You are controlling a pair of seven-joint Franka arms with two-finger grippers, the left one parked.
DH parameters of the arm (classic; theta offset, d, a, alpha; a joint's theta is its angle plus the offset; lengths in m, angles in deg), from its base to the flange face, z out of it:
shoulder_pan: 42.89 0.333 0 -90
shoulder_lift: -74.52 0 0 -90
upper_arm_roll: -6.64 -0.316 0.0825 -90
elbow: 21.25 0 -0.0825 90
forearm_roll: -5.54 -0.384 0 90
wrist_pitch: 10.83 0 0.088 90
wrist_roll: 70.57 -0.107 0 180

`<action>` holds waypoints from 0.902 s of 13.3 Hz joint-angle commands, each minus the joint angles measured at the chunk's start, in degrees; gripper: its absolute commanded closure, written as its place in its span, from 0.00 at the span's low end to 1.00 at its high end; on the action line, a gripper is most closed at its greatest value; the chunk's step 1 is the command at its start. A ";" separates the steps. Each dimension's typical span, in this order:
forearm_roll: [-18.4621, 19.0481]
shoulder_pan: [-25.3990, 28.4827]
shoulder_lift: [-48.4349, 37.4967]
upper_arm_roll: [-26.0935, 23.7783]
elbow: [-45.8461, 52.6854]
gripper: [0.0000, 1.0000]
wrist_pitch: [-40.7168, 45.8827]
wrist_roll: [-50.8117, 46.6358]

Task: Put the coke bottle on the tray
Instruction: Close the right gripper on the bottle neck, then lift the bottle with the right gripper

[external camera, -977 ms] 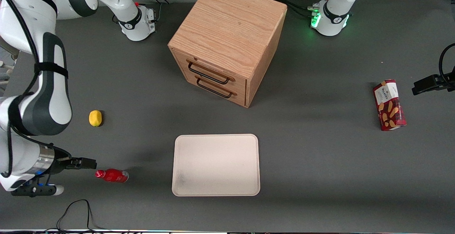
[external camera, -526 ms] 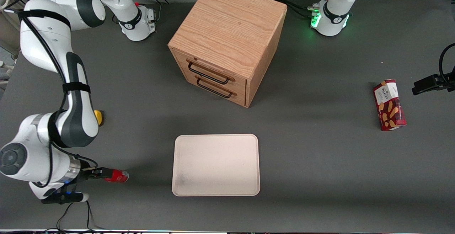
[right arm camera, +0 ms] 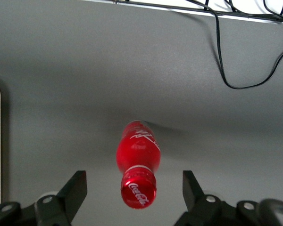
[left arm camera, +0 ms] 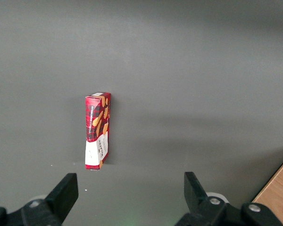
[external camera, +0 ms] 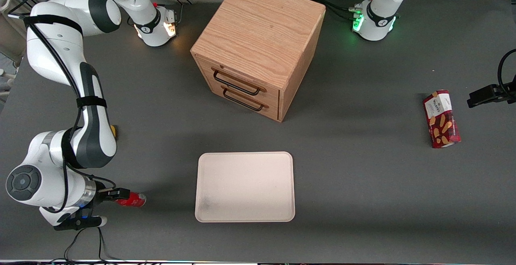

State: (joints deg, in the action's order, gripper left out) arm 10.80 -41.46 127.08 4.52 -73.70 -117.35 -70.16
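The small red coke bottle (right arm camera: 137,165) lies on the grey surface (external camera: 363,184), cap end between the spread-apart fingers of the claw (right arm camera: 131,188).

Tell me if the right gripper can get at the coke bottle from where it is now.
Probably yes. The gripper is open, its fingers on either side of the cap end of the coke bottle, which lies on its side on the table. Nothing stands between them.
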 commanded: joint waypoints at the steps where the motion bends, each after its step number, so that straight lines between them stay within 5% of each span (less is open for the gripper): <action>1: 0.72 -0.28 0.62 -0.34 1.38 0.18 1.93 1.62; 3: 0.54 -0.37 0.62 -0.34 1.47 0.54 2.37 1.62; 5: 0.46 -0.37 0.62 -0.34 1.47 1.00 2.55 1.53; 12: 0.46 -0.46 0.27 -0.16 1.55 1.00 4.83 1.26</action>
State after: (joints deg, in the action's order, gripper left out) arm 10.78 -41.60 127.17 4.44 -73.57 -115.00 -69.85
